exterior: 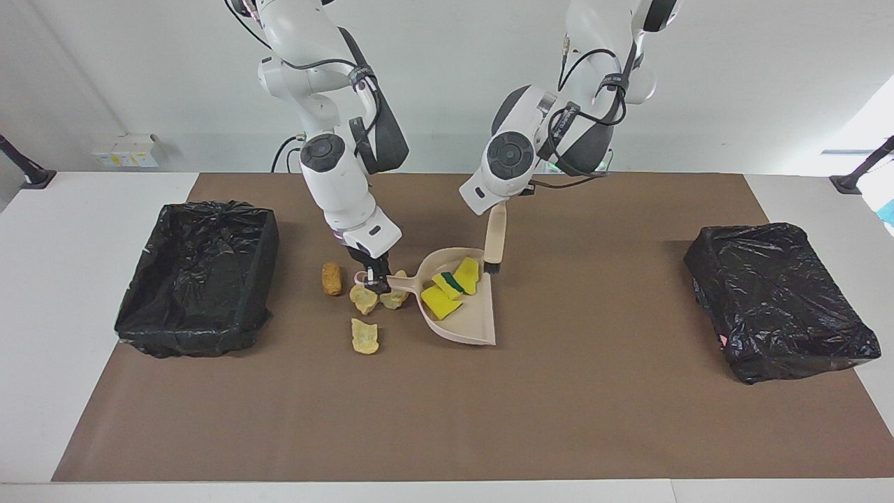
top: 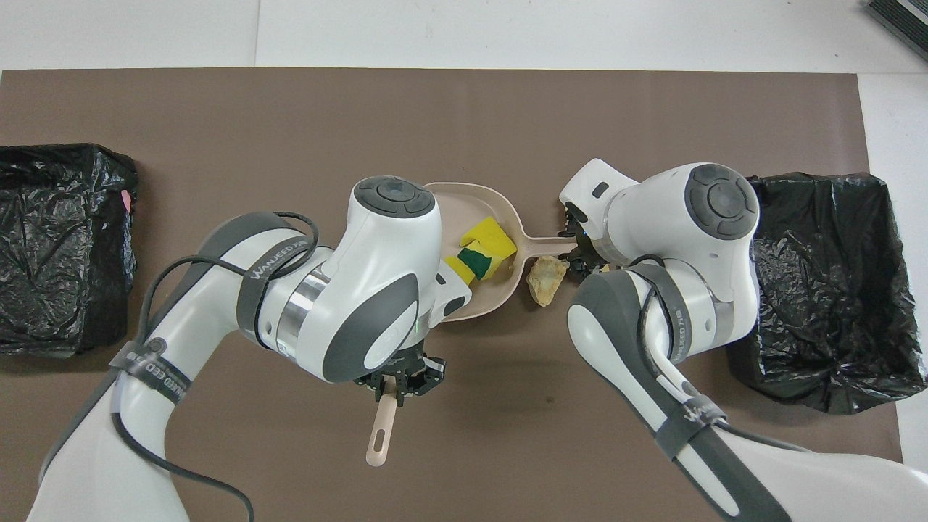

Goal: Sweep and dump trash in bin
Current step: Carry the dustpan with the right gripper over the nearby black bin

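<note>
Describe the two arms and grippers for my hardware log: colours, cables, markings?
Both arms have glossy white shells with dark grey joint sections, round grey caps and loose black cables. Grey bands carry white lettering. The left gripper and right gripper are small, black and two-fingered.

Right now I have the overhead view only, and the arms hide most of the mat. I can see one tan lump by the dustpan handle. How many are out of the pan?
Observer: Four tan lumps lie on the mat outside the dustpan. Two are beside its handle at the right gripper, one is toward the bin at the right arm's end, and one is farther from the robots.
Operator: The left arm's wrist covers the brush head. Where is it?
Observer: The brush hangs from the left gripper, with its bristles outside the pan, beside the corner nearer the robots.
Operator: What is in the pan?
Observer: Three sponge bits, no lumps.
</note>
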You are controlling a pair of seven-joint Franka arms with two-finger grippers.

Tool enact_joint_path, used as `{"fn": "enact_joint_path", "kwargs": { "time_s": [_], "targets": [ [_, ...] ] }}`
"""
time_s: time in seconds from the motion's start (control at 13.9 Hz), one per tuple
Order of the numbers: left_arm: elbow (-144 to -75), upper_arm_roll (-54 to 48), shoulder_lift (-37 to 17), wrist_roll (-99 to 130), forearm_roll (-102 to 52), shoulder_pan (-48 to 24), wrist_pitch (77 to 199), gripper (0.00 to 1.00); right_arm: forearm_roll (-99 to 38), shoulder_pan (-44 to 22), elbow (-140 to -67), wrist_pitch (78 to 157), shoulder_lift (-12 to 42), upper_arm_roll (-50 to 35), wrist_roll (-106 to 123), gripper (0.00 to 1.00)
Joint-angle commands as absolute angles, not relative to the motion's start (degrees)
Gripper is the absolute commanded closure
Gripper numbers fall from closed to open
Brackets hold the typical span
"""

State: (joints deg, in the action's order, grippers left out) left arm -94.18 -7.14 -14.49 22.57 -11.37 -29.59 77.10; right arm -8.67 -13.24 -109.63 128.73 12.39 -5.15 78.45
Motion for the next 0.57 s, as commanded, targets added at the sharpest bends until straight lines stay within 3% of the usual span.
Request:
{"fn": "enact_joint_path", "kwargs": {
  "time_s": [0.0,0.14,0.36,0.5],
  "targets": [
    [-96.7,-7.1,-9.2,22.6,-10.6,-27.1,74.5,1.00,-10.6,-10.1,-108.5,123.7,10.1,-5.5,83.7,1.00],
    [-102.1,-7.2,-6.1,23.5,-10.7,-28.1,77.5,1.00,-10.6,-7.7,-105.9,117.7,9.5,-5.5,85.2,1.00],
    [-116.3,-7.4,0.8,23.6,-15.9,-28.2,92.1,1.00,-10.6,-2.3,-102.4,109.9,9.2,-5.5,88.1,1.00],
    [-120.3,-7.5,2.4,26.0,-19.0,-31.1,97.6,1.00,-10.5,1.3,-100.2,106.5,9.0,-5.2,91.5,1.00]
  ]
}}
